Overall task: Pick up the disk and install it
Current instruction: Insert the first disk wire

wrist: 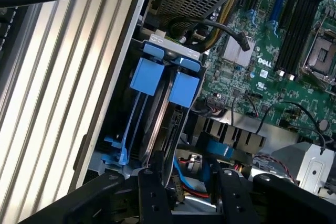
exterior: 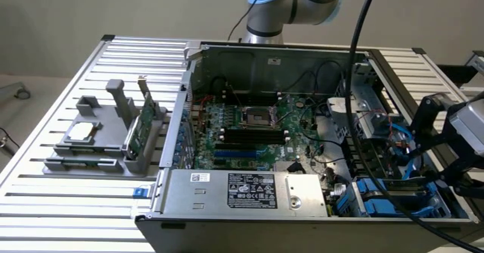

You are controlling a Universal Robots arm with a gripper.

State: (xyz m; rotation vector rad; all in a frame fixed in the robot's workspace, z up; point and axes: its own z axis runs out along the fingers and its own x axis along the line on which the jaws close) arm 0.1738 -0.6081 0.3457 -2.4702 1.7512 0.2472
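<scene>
While the gripper [wrist: 193,200] hangs close to the drive bay [wrist: 169,44] at a corner of the PC case [exterior: 272,60], its two black fingers [wrist: 152,195] are spread apart, nothing pinched btwn them. Disk [wrist: 184,88] in blue carrier stands on edge inside the bay, clear of the fingers. A 2nd blue carrier [wrist: 147,74] sits just beside it, parallel. PSU [exterior: 242,192] is next to the bay. Motherboard [exterior: 250,125] lies flat mid-case. Black cable [exterior: 363,66] runs down across the case. On ext. view's left, grey fixture [exterior: 98,145] on slatted table [exterior: 68,207] holds green card [exterior: 140,125] upright and small silver chip [exterior: 83,131] flat.
</scene>
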